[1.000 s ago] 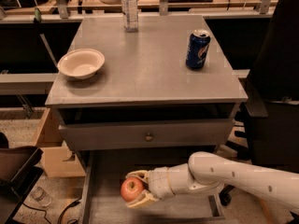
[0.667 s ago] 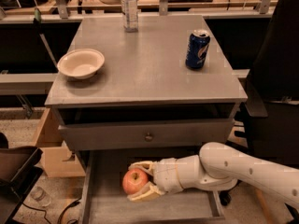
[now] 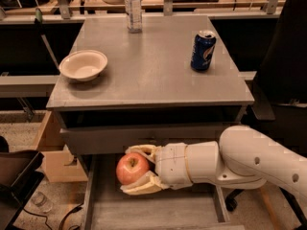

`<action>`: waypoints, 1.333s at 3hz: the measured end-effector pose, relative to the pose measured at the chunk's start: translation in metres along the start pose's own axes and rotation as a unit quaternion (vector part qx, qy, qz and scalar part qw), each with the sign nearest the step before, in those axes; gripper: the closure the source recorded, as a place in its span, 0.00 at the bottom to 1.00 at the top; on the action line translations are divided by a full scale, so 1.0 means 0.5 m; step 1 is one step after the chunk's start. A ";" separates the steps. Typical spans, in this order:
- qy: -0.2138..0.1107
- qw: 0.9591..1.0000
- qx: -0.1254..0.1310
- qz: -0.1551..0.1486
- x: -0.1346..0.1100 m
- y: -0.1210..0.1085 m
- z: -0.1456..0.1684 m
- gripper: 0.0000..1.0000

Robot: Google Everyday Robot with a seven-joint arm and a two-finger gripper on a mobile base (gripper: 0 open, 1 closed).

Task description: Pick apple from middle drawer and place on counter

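**Apple raised off the drawer floor, held in the gripper**

Over the last second the apple (image 3: pixel 132 168) has risen with the gripper (image 3: pixel 126 169). It has gone from low in the middle drawer (image 3: pixel 144 217) to the height of the closed drawer front (image 3: pixel 96 140) above. The apple sits between two cream fingers (image 3: pixel 143 187), which clamp it from above and below. It hangs over the plank floor without touching it, just in front of that drawer front. The white arm (image 3: pixel 249 164) reaches in from the right, roughly level.

The step in hand is judged to be the carry out and up to the counter (image 3: pixel 153 75). The counter's front edge appears to lie behind the apple. The sound path is therefore to rise first, then travel forward over the top. The grip should stay firm, since a smooth round fruit can roll between two fingers. A free patch lies at front centre, between the bowl (image 3: pixel 83 65) on the left and the soda can (image 3: pixel 203 50) on the right. The bottle (image 3: pixel 134 7) stands well back. The apple should rest on the surface before the fingers part.
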State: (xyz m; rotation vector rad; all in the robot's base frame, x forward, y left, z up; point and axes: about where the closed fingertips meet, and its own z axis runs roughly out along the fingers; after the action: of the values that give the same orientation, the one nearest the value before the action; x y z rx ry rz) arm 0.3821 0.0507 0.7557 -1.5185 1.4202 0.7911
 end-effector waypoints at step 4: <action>-0.002 0.990 0.138 -0.005 -0.160 -0.187 -0.131 1.00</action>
State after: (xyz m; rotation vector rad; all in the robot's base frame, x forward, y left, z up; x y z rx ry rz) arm 0.4552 0.0204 0.8703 -1.3088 1.4511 0.5637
